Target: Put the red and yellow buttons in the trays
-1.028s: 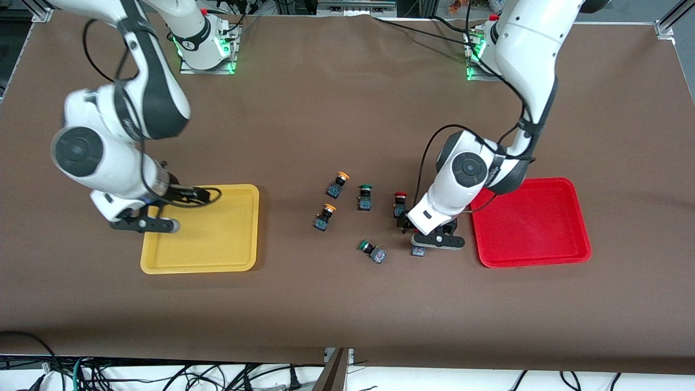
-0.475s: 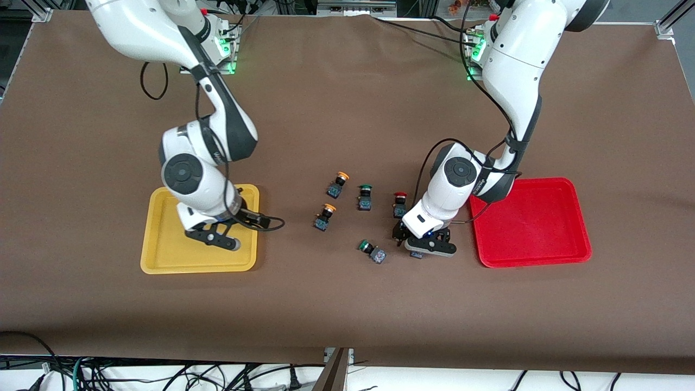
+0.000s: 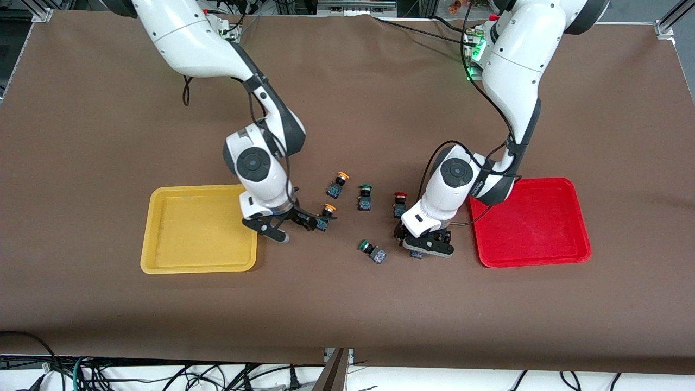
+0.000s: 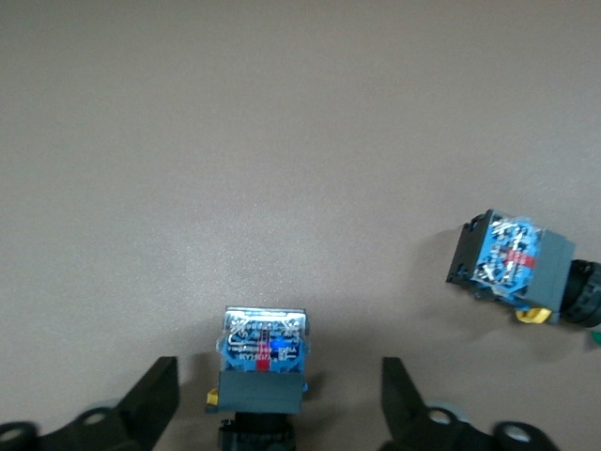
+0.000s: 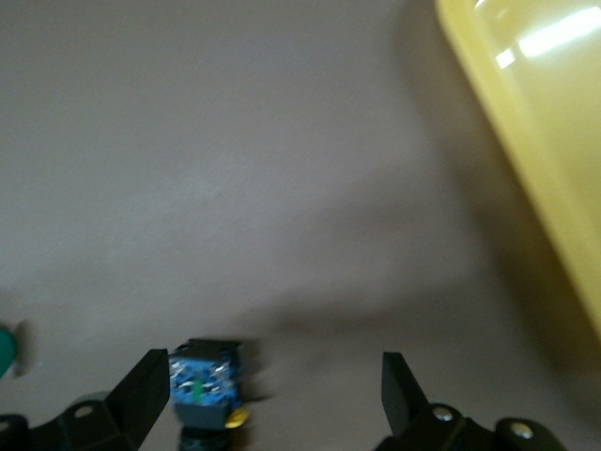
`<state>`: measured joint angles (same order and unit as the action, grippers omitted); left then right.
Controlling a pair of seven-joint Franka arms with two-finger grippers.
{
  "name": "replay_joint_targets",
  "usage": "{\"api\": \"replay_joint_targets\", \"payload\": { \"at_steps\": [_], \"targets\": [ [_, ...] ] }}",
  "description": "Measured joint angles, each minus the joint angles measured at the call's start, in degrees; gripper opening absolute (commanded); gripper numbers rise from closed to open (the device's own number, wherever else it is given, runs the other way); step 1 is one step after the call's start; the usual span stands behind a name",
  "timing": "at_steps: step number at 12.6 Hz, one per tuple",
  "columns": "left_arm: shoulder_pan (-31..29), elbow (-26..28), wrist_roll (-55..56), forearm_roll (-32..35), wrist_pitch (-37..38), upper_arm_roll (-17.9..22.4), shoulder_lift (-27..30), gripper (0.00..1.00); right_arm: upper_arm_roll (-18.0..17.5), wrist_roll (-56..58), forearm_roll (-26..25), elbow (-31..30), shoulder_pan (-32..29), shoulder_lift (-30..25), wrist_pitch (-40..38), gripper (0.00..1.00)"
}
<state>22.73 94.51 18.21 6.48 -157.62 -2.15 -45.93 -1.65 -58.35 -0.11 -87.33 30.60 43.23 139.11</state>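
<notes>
Straddling red button [image 4: 262,362], left gripper [image 4: 277,413] open

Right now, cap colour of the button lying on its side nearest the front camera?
Green cap on that toppled button, clearest in the front view.

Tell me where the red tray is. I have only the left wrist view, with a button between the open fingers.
Observer: The red tray lies beside the left gripper, toward the left arm's end of the table. No button is in it.
Operator: And the right arm?
Observer: The right gripper, open, is approaching a yellow-capped button next to the yellow tray.
Operator: Any other red one?
Observer: Yes. A red-capped button lies on its side, farther from the front camera than the button between your fingers.
</notes>
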Motion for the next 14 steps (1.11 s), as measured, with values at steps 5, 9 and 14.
{"api": "replay_joint_targets", "payload": {
  "at_steps": [5,9,14],
  "targets": [
    [-1.06,-0.36,-3.35,0.01,-0.08,0.38,-0.22,0.18,0.25,-6.67,-3.74,7.03,3.28,5.88,0.08,1.00],
    [-2.89,-1.64,-5.96,0.02,13.52,0.39,4.56,0.18,0.34,-9.03,-6.05,10.04,4.38,9.58,0.12,0.45],
    [-10.29,-1.59,-26.98,0.11,33.62,0.84,12.05,0.23,0.42,-8.92,-6.17,10.45,4.67,9.71,0.12,0.00]
  ]
}}
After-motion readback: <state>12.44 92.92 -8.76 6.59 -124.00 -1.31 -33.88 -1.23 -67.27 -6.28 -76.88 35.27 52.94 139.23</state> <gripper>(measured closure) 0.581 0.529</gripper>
